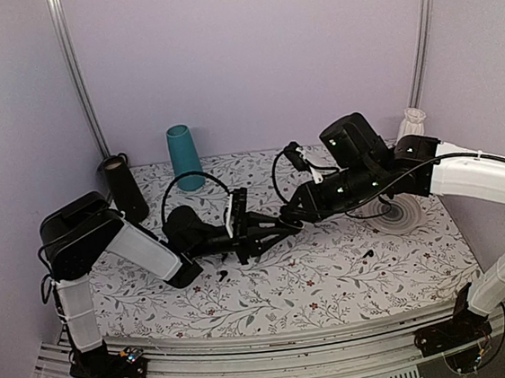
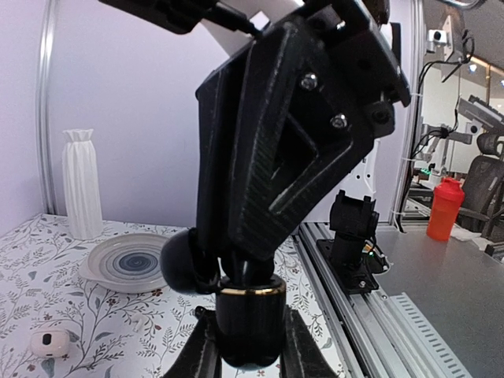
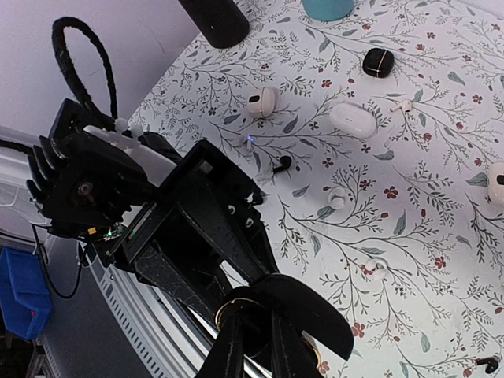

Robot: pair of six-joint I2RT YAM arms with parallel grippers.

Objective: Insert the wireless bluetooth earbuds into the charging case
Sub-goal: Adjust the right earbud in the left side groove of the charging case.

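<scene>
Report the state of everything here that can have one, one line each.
Left claw: shut on the charging case.
Right claw: shut on the charging case too.
Charging case: lid looks open, held off the table between both claws.
Black earbuds: both loose on the table, outside the case.
Small black case: closed, on the table.
White oval case: closed, on the table.

Overhead overview; wrist close-ups sharing charging case (image 2: 250,331)

The charging case (image 2: 250,331) is glossy black with a gold band, the tablecloth (image 1: 334,280) leaf-printed white.
</scene>
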